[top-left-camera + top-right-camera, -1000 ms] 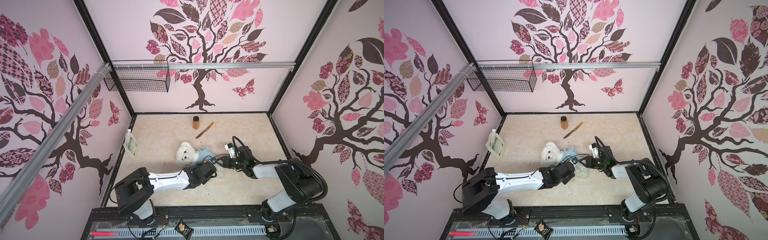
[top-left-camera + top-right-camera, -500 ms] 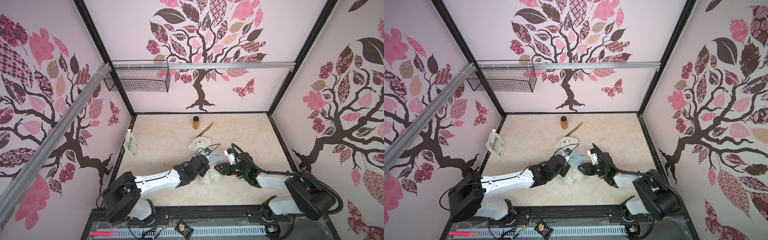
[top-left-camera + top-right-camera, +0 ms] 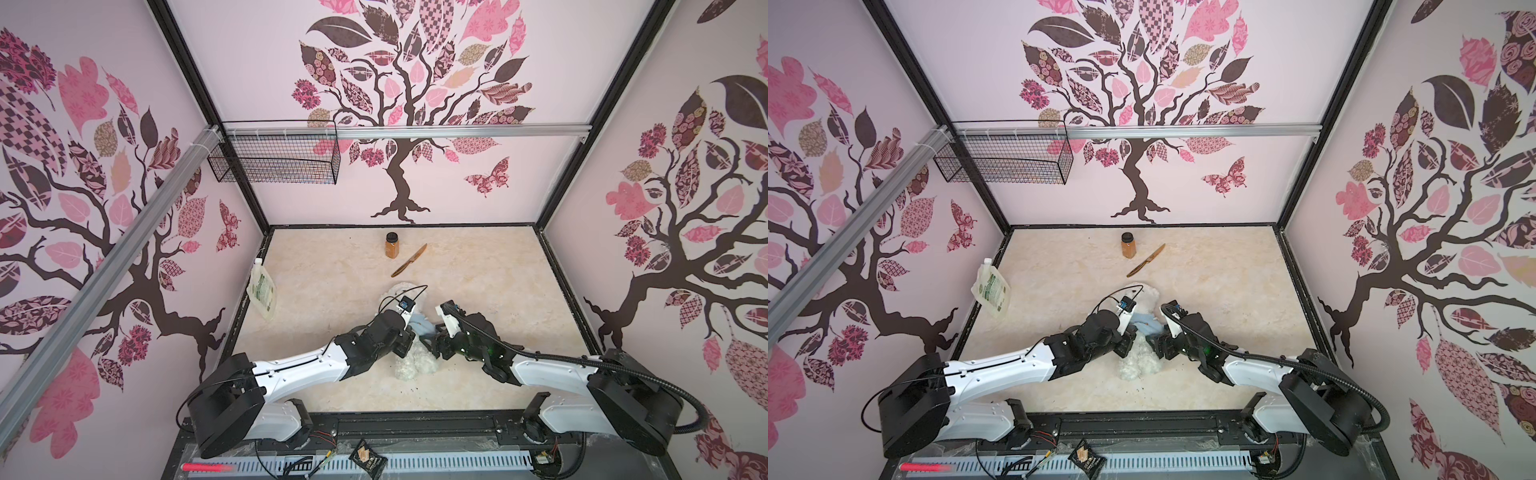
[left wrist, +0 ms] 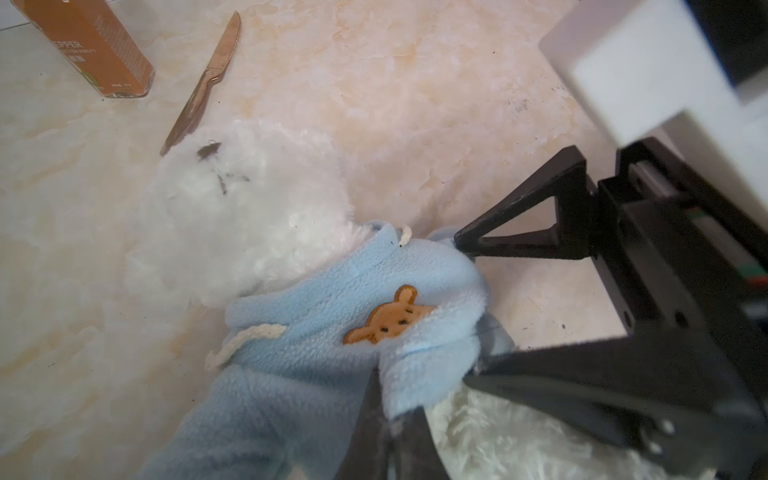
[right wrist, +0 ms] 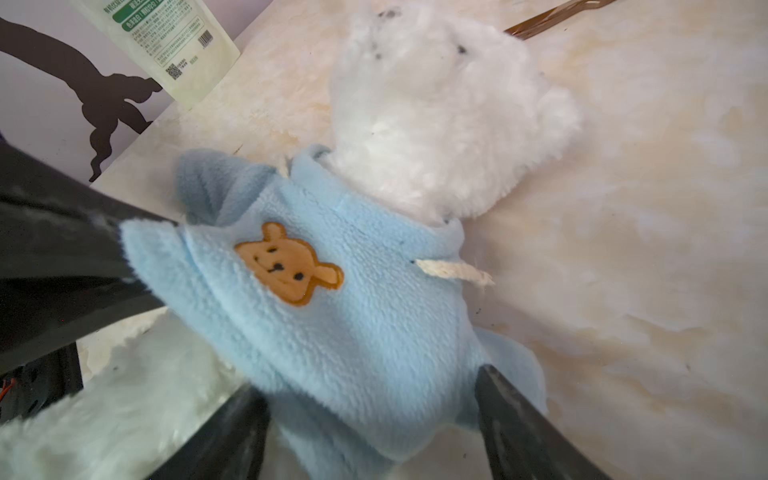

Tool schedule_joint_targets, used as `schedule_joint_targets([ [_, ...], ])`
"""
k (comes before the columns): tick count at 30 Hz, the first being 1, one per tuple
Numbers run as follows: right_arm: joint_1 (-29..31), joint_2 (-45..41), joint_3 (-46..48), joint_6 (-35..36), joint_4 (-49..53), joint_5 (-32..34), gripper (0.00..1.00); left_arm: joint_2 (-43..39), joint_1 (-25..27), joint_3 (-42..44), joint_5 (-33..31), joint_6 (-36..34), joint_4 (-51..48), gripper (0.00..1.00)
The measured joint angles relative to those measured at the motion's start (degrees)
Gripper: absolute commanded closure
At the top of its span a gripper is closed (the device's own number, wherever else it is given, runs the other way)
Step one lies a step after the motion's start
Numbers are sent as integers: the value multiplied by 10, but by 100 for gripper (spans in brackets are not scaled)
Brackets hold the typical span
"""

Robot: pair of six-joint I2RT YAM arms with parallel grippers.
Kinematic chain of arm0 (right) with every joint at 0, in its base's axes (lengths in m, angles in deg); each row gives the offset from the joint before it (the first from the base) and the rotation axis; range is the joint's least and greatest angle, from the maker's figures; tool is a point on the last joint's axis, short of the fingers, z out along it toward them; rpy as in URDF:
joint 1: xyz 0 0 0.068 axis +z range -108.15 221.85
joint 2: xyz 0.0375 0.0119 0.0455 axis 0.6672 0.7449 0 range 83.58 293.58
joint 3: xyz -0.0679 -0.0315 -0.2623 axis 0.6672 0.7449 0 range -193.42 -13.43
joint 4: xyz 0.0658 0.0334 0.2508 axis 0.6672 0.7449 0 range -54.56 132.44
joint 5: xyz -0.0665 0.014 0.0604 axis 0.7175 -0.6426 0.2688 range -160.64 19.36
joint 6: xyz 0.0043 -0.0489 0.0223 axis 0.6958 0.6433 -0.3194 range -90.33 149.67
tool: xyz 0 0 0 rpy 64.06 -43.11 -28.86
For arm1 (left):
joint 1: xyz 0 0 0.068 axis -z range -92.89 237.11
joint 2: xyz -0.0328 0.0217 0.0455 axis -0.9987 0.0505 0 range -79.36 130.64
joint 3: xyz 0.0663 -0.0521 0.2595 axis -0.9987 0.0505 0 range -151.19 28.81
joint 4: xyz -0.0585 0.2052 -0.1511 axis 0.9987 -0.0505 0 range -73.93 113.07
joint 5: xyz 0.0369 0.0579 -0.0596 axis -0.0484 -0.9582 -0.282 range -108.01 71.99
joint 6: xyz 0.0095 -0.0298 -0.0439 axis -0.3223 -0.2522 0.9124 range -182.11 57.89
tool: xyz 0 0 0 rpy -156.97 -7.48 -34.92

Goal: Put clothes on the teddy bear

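Note:
The white fluffy teddy bear (image 3: 415,365) lies on its back, head (image 4: 249,199) toward the rear wall. A light blue shirt (image 5: 332,324) with a tan bear-face print sits round its neck and chest; the white belly and legs are bare in both top views. My left gripper (image 4: 392,409) is shut on the shirt's lower hem. My right gripper (image 5: 365,395) is open, its fingers (image 5: 498,399) standing wide on either side of the shirt's lower part. Both grippers meet over the bear's middle, left gripper (image 3: 1129,336) and right gripper (image 3: 1154,338), and hide it.
A spice jar (image 3: 392,245) and a copper-coloured metal knife (image 3: 409,260) lie just behind the bear's head. A refill pouch (image 3: 262,289) leans at the left wall. A wire basket (image 3: 274,156) hangs on the rear wall. A small packet (image 3: 368,457) lies on the front rail.
The bear has swung from head-left to head toward the rear and shifted right. My left gripper has shut on the shirt hem. My right gripper has opened wide.

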Motion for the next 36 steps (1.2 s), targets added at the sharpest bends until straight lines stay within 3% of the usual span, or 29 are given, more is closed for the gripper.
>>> schedule_joint_targets([
  [8,12,41,-10,4,-33,56,8,-4,0,4,30,24,3,100],
  [22,18,43,-3,-35,-134,183,18,-54,-1,44,107,30,4,100],
  [29,16,92,-2,-43,-188,175,23,-77,-4,69,136,24,11,100],
  [36,-33,114,-2,-106,-213,93,31,-91,-2,103,137,-2,49,100],
])
